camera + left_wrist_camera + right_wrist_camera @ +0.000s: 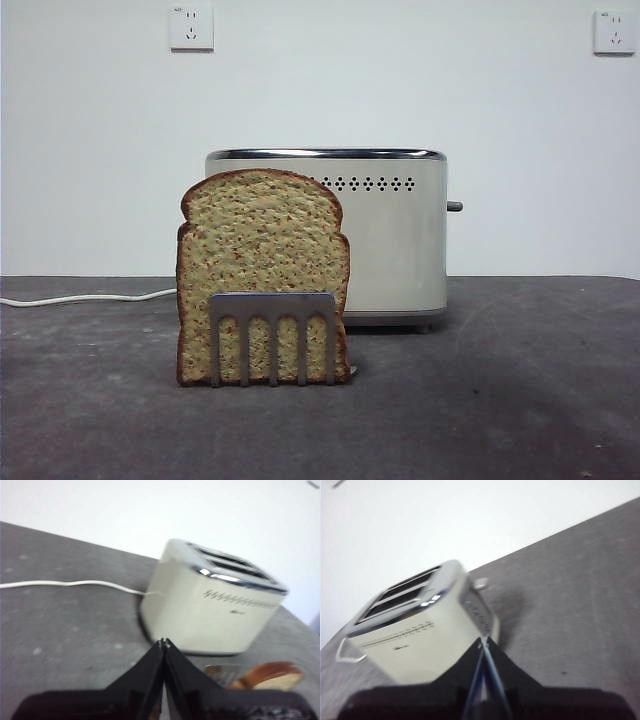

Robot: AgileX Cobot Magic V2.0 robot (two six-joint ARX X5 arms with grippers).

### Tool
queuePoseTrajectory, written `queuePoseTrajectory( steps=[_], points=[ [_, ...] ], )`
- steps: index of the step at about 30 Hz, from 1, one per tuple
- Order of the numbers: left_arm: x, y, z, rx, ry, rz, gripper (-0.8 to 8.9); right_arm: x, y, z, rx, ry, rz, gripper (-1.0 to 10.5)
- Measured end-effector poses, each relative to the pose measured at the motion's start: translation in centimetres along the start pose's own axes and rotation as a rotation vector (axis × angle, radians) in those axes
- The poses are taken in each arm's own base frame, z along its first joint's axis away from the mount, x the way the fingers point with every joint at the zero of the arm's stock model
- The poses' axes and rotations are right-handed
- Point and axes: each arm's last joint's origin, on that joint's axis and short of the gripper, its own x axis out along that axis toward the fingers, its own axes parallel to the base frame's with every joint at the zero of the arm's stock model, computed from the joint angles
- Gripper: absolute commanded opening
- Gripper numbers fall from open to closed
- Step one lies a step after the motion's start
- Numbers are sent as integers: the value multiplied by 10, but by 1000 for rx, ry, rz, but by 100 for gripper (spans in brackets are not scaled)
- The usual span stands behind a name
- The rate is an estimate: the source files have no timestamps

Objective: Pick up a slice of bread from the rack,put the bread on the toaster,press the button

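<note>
- The slice of bread (262,262) is standing upright in the rack (272,335), in the lower middle of the front view, on the grey table (520,400).
- The left gripper (163,642) is staying above the table with its jaws pressed together and holding nothing; in its view the slice of bread (272,676) is showing only at the lower right edge, apart from the jaw tips.
- The right gripper (484,640) is also clenched and empty; its view is not showing the bread at all.
- The toaster (395,235) is standing just behind the bread, and the bread is covering its lower left part in the front view.
- The button (455,206) is sticking out from the right narrow end of the toaster, and nothing is touching it.
- A white cable (85,298) is lying on the table at the left edge of the front view, running behind the bread.
- Two white sockets (191,27) are sitting on the wall in the upper corners.
- No arm is showing in the front view.
- Both wrist views are blurred; the rack (222,672) is hard to make out there.
</note>
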Motion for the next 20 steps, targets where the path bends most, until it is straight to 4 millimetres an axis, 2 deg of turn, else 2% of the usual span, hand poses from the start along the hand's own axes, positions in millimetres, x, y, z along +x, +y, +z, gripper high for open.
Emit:
queuePoseTrajectory(
  steps=[5, 11, 15, 20],
  points=[
    [-7, -18, 33, 23, 17, -98, -8, 6, 16, 33, -56, 126, 88, -12],
    [-9, -35, 69, 73, 130, -196, -8, 15, 36, 74, -150, 290, 201, -12],
    [-5, -43, 90, 111, 258, -296, -8, 16, 48, 95, -223, 404, 247, -12],
    [-2, -49, 103, 170, 386, -353, -8, 13, 59, 110, -302, 499, 286, -12]
  ],
)
